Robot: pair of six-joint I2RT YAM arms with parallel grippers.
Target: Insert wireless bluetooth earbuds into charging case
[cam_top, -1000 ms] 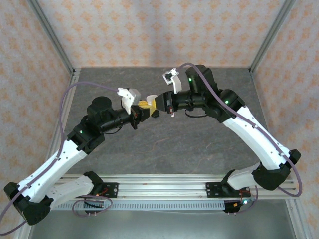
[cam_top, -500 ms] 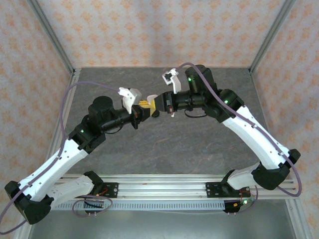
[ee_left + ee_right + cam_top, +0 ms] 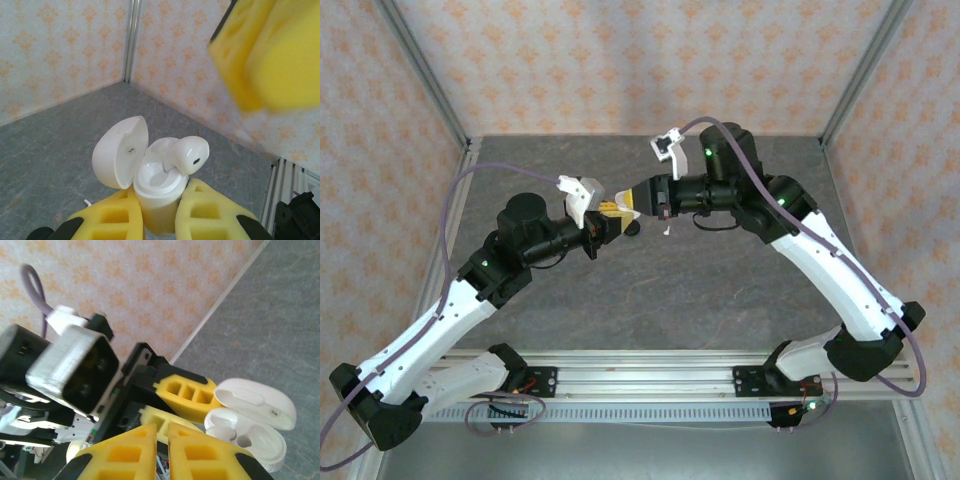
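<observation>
Since the earlier frame the right arm has lifted and turned its wrist toward the back wall, so the right tool (image 3: pixel 630 203) now lies flatter and points straight at the left tool (image 3: pixel 162 200), just beside it above the grey stone-patterned desk (image 3: pixel 720 290); the left arm has kept its place. The left tool is pinching the white egg-shaped plastic charging case (image 3: pixel 150 174) by its lower body, held upright off the desk with its hinged lid (image 3: pixel 119 152) tipped open to the left. A small white stemmed plastic earbud (image 3: pixel 187 154) sits with its stem down in one well, but its rounded head leans out over the rim and is not seated. In the right wrist view the right tool's yellow fingers (image 3: pixel 127 450) are pressed almost together, with nothing visible between them, and one of them hangs blurred above the case in the left wrist view. This suggests the bud has been let go and the right tool is re-angling. The bud probably needs a push down before the lid can close.
</observation>
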